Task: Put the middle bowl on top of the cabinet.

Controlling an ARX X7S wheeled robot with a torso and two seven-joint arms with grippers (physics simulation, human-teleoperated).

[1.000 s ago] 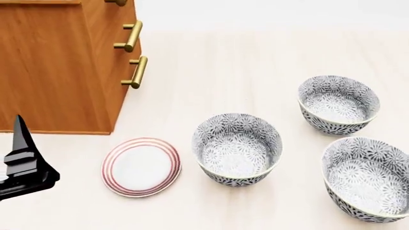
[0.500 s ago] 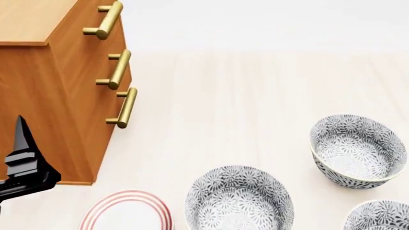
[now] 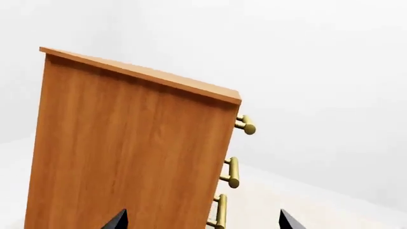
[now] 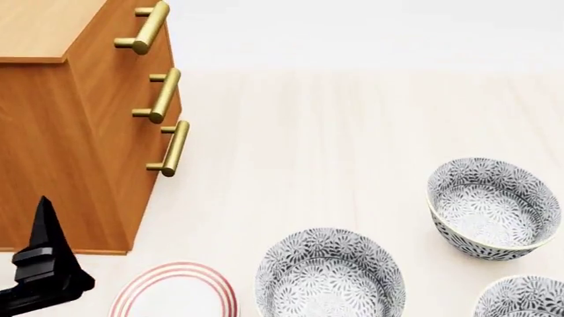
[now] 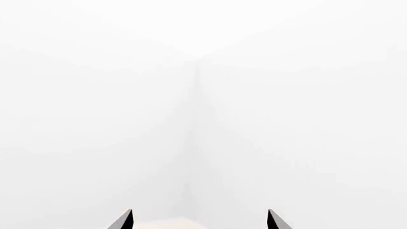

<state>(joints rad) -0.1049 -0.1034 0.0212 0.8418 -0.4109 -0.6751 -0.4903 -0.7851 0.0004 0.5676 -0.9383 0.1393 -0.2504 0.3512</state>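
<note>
Three look-alike grey-black floral bowls stand on the pale floor in the head view. The middle bowl (image 4: 493, 208), counted left to right, sits at the right; another bowl (image 4: 331, 277) is at the bottom centre and a third bowl (image 4: 526, 298) is cut off at the bottom right corner. The orange-brown cabinet (image 4: 62, 125) with its brass handles rises at the upper left, also filling the left wrist view as the cabinet (image 3: 127, 152). My left gripper (image 4: 44, 261) hangs open beside the cabinet's side, holding nothing, its tips wide apart around the left gripper (image 3: 202, 220). My right gripper (image 5: 199, 220) is open and faces blank white wall.
A flat white plate (image 4: 176, 294) with red rings lies at the bottom left, between the cabinet's foot and the nearest bowl. The brass handles (image 4: 168, 148) stick out from the cabinet's front. Pale wooden floor (image 4: 335, 132) stretches behind the bowls.
The head view rose a second ago, bringing in the cabinet's top and sliding the bowls and plate downward. Since half a second ago only my left gripper has sunk lower in the view.
</note>
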